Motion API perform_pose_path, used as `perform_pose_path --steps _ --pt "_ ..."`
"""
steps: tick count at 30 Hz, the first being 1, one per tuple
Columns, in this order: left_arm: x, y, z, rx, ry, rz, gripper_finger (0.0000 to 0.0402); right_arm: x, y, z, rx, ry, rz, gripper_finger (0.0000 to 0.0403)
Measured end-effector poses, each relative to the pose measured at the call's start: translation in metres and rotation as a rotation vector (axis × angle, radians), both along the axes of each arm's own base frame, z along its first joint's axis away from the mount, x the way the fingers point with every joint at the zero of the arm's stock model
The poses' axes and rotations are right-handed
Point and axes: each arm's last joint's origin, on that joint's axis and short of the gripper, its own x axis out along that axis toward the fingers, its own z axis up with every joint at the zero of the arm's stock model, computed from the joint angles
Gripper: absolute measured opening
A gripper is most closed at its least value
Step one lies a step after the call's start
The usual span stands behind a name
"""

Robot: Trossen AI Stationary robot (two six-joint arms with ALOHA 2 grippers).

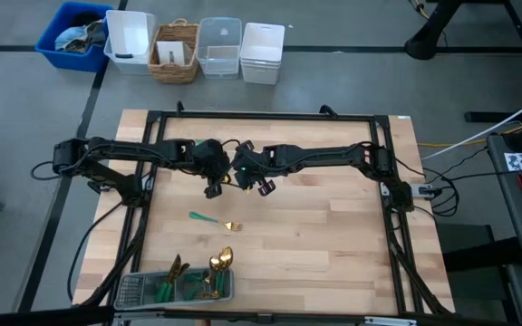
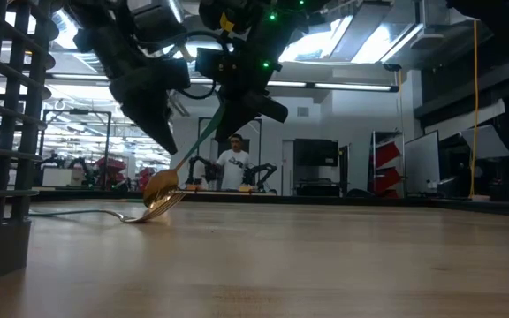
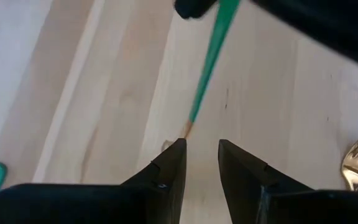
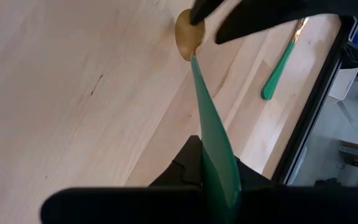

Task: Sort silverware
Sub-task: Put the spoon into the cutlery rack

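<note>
Tabletop (image 1: 333, 226) (no readable writing): right gripper (image 4: 213, 180) grips spoon (image 4: 189, 38).

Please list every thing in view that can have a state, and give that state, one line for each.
Right gripper: shut on the spoon's teal handle.
Spoon: held, tilted, head down above the table.
Left gripper: jaws apart, beside the spoon head, holding nothing.
Fork: lying flat on the table.
Mesh tray: holds several pieces of silverware.

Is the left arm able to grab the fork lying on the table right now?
Probably yes. The fork lies alone on bare wood, just nearer the tray than the left gripper, whose fingers stand apart with nothing between them. The right gripper holds a spoon close by, but not over the fork.
</note>
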Motion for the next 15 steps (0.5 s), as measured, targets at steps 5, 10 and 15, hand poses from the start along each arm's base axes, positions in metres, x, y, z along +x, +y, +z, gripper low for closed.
perform_pose_path --steps 5,10,15 --pt "-0.001 -0.004 -0.013 0.035 -0.033 -0.023 0.0086 0.000 0.000 0.000 0.000 0.000 0.000 0.0001" --pt "-0.002 -0.005 -0.021 0.074 -0.055 -0.013 0.0086 0.000 0.000 0.000 0.000 0.000 0.000 0.0001" --pt "-0.004 -0.005 -0.026 0.077 -0.062 -0.012 0.0086 0.000 0.000 0.000 0.000 0.000 0.000 0.0001"
